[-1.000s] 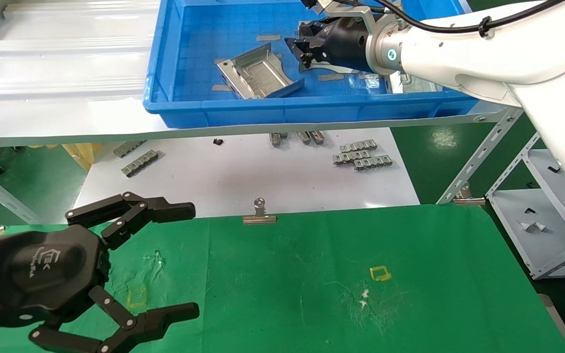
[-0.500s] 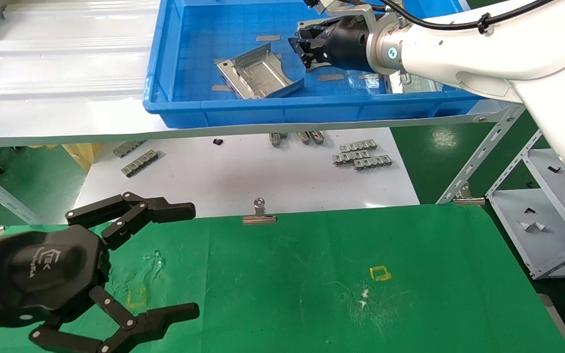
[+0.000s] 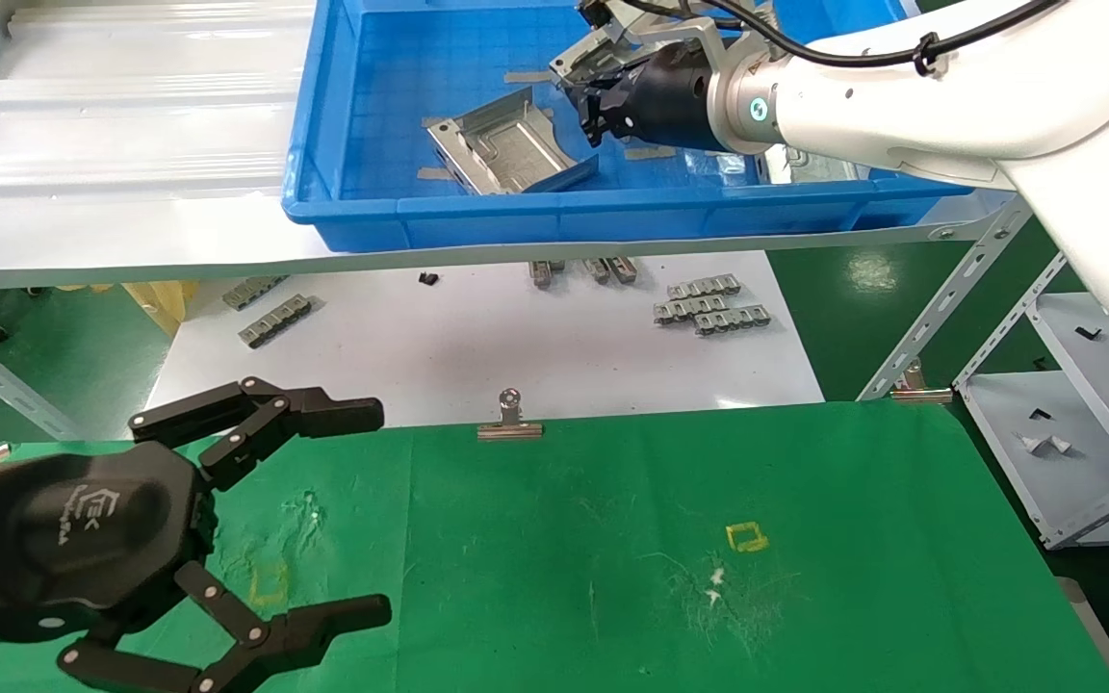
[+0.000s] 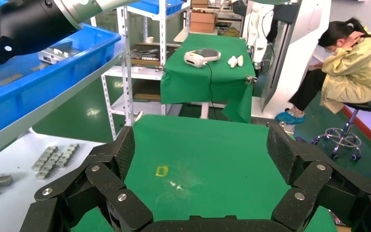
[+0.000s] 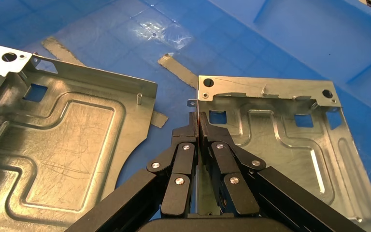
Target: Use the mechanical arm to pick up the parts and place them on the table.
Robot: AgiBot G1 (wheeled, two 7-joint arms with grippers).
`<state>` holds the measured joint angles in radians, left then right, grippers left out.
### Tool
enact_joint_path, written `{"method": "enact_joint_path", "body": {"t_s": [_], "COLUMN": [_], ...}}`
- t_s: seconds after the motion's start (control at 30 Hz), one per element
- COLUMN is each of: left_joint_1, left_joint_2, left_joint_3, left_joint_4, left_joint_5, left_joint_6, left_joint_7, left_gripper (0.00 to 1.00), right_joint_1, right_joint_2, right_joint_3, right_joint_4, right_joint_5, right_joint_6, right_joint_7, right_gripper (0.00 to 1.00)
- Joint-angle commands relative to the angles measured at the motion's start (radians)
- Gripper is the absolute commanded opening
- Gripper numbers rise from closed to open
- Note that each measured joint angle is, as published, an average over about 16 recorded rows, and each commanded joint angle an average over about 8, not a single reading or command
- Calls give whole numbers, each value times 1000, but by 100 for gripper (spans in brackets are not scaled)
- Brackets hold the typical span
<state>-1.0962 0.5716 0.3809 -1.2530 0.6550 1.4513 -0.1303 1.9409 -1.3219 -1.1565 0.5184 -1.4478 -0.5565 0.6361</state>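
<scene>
My right gripper (image 3: 593, 106) is inside the blue tray (image 3: 612, 217), shut on the edge flange of a silver part (image 3: 585, 55) and holding it tilted up above the tray floor. In the right wrist view the closed fingers (image 5: 199, 121) pinch that part's (image 5: 275, 130) flange. A second part (image 3: 506, 144) leans in the tray just to the left, and it also shows in the right wrist view (image 5: 63, 140). A third part (image 3: 805, 166) is partly hidden behind the arm. My left gripper (image 3: 376, 510) hangs open and empty over the green table (image 3: 853, 539), as the left wrist view (image 4: 200, 150) also shows.
The tray stands on a silvery ribbed shelf (image 3: 112, 125). Below it, a white board (image 3: 477, 346) carries small grey toothed strips (image 3: 709, 306). A binder clip (image 3: 510, 419) holds the cloth's far edge. A yellow square outline (image 3: 745, 536) marks the table. A grey rack (image 3: 1074, 443) stands at the right.
My right gripper has shifted left and slightly down inside the tray, and the silver part in it has risen and tilted. The left arm has not moved.
</scene>
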Motion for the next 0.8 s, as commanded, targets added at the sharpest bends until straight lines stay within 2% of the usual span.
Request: {"method": "enact_joint_path", "body": {"t_s": [0.03,0.23,0.4,0.57,0.8], "left_joint_1": [0,0,0,0,0], "left_joint_2": [0,0,0,0,0], "left_joint_3": [0,0,0,0,0], "left_joint_4": [0,0,0,0,0], "left_joint_5": [0,0,0,0,0], "left_joint_6": [0,0,0,0,0], "left_joint_7": [0,0,0,0,0], "left_gripper": [100,100,100,100,100], "right_joint_1": [0,5,9,6,-35], "right_joint_2": [0,70,178,317,514], "right_joint_3": [-11,16,65,133,215], "right_joint_4": [8,134,293,455,583], "right_joint_5": [-12,26,103,233,432], "right_joint_6": [2,-16,-87,-236,-520], "right_joint_7": [20,19,-26,-109,-279], "right_gripper": [0,0,0,0,0]}}
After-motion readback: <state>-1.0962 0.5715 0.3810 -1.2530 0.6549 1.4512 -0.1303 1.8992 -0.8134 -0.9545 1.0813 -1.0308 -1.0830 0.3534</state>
